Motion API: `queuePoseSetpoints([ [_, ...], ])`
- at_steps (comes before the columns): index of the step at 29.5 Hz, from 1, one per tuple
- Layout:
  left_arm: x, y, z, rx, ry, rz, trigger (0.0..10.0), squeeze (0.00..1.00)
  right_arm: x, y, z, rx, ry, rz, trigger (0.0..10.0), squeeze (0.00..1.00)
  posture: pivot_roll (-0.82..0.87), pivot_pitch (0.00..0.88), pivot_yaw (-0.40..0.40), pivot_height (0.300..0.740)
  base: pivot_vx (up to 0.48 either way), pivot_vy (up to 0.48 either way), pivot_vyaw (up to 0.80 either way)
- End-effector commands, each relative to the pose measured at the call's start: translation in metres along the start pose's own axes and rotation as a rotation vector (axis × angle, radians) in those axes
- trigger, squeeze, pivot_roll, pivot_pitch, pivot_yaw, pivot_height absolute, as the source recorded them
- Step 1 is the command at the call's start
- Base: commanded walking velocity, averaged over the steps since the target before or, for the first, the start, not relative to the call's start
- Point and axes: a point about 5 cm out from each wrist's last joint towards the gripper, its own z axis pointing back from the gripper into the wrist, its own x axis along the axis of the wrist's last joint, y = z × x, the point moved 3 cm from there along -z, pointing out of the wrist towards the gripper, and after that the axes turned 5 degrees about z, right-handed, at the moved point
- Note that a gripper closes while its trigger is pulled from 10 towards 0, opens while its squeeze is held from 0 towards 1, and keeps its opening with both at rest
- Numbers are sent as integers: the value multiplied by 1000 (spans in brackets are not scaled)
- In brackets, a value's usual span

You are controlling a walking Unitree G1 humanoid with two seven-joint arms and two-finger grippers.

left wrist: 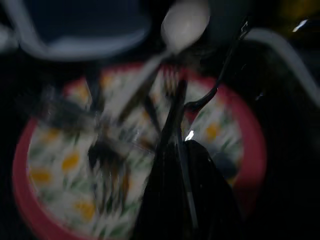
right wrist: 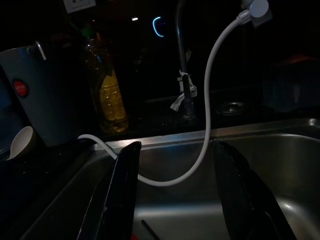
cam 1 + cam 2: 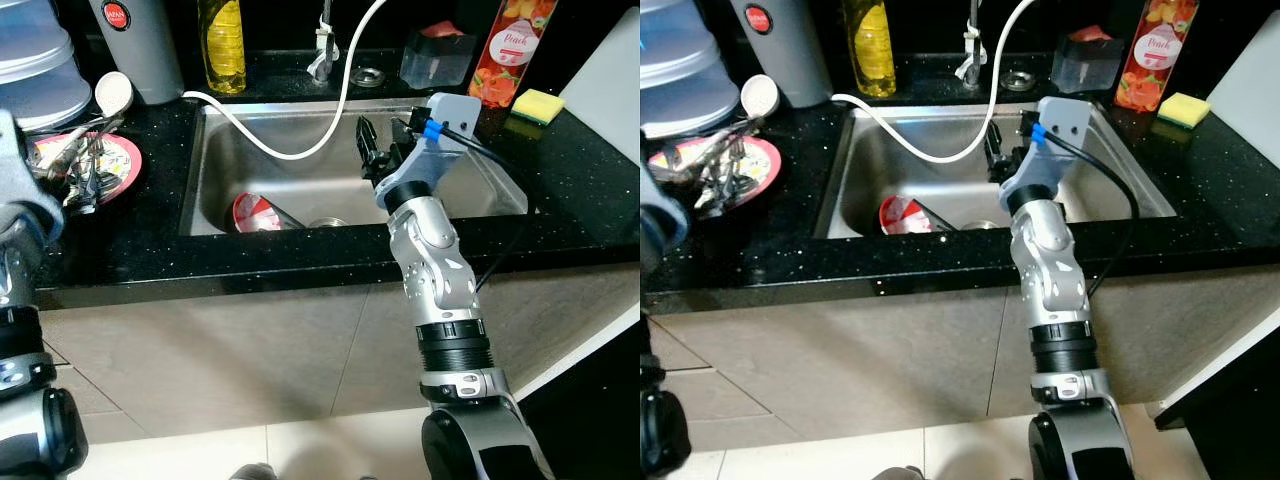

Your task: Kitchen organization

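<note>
1. Right wrist view: right gripper [image 2: 172, 192] over the steel sink [image 3: 260, 150], fingers spread wide, holding nothing — white hose [image 3: 300, 150] looping down between them from the tap [image 3: 323, 45].
2. Low in the basin, toward its near wall: a red-rimmed dish [image 3: 258, 213], tipped on edge.
3. On the black counter [image 3: 150, 220] left of the sink: floral plate [image 3: 110, 160] piled with cutlery [image 3: 80, 165], long axes running roughly near-to-far, a white spoon [image 3: 113, 92] at the far end.
4. Left wrist view, blurred: left gripper [image 1: 182, 175] above that plate, fingers close together — grip on anything impossible to tell.
5. Far edge: yellow bottle [image 3: 222, 45], grey jug [image 3: 135, 45].
</note>
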Motion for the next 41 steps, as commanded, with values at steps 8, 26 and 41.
queuePoseSetpoints([
  [8,37,-79,-10,-231,-137,-21,10000,0,4,-1,-5,-3,-11,8,10000,0,198,0,12,740,0,0,0],
  [26,-60,-143,-18,-352,127,-167,10000,1000,4,-12,2,-46,-15,23,10000,0,162,0,40,740,0,0,0],
  [41,15,11,9,471,-148,-119,10000,0,2,-6,-1,-24,-3,11,10000,0,195,0,20,740,0,0,0],
])
